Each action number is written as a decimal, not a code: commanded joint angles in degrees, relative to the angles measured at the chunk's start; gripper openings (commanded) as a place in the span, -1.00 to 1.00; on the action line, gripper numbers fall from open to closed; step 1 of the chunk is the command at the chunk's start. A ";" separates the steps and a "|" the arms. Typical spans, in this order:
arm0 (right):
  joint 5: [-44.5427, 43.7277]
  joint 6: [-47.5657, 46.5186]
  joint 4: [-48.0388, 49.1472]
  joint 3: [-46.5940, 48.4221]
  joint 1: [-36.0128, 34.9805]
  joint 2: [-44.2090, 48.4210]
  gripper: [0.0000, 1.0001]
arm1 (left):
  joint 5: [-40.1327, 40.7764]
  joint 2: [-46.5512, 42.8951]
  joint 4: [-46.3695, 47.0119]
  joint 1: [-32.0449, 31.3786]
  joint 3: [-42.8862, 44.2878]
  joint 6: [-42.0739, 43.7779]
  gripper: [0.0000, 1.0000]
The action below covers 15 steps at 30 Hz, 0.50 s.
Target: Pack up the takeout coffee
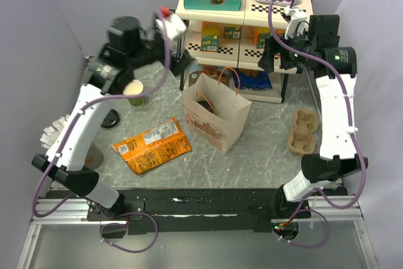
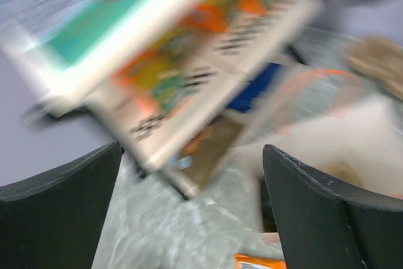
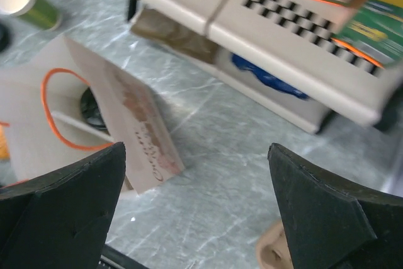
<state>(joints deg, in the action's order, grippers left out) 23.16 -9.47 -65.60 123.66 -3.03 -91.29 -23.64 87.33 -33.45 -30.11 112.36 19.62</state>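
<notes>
- The left gripper (image 2: 192, 155) is spread wide. Its two black fingers (image 2: 60, 209) sit at the lower corners of the left wrist view with nothing between them. That view is badly motion-blurred.
- In the overhead view the left gripper hangs in the air at upper left of centre, just beyond the top left edge of the paper bag (image 1: 217, 121) and apart from it.
- The right gripper (image 3: 196, 149) also gapes wide and holds nothing. Grey marbled table top (image 3: 208, 174), the bag's lower corner and part of the cup carrier show between its fingers.
- From above, the right gripper is raised at the upper right, in front of the shelf rack (image 1: 245, 14).
- The paper bag stands upright and open-mouthed at the centre of the table, its orange handles (image 3: 56, 108) loose.
- The takeout coffee (image 3: 94, 110) is inside the bag. Only its black lid shows, a dark round shape down in the mouth, and the cup body is hidden.
- A lidless green cup (image 1: 134, 92) stands to the left of the bag, well apart from it.
- An orange snack packet (image 1: 151, 146) lies flat at lower left of the bag.
- A cardboard cup carrier (image 1: 304, 131) rests at the right edge of the table.
</notes>
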 commanded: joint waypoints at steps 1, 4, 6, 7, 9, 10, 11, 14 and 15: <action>-12.15 3.75 2.05 -1.66 0.30 5.94 1.00 | 6.14 0.03 6.03 9.09 1.20 -12.21 0.99; -19.01 6.74 3.46 -2.63 0.39 7.44 0.99 | 6.76 0.30 7.08 14.54 1.38 -15.73 0.99; -21.47 7.89 3.99 -3.33 0.39 8.40 1.00 | 6.76 0.03 8.22 18.06 0.24 -17.41 0.99; -21.66 7.89 4.25 -3.59 0.39 8.84 1.00 | 6.94 -0.23 9.18 18.85 -0.12 -18.81 0.99; -21.93 7.54 5.65 -5.35 0.39 10.15 1.00 | 7.73 -0.06 9.72 20.79 -0.47 -19.18 0.99; -22.19 7.54 6.01 -5.79 0.30 10.51 0.99 | 8.08 0.29 9.90 21.14 -0.30 -21.53 0.99; -22.19 7.63 6.36 -6.06 0.39 10.60 1.00 | 8.26 0.56 10.16 21.67 -0.12 -21.64 0.99; -22.80 7.72 6.63 -4.22 0.39 9.73 1.00 | 8.43 1.88 9.81 21.85 1.28 -20.67 0.99; -22.98 7.54 7.06 -3.52 0.39 9.11 1.00 | 8.35 2.31 9.72 21.85 3.03 -20.24 0.99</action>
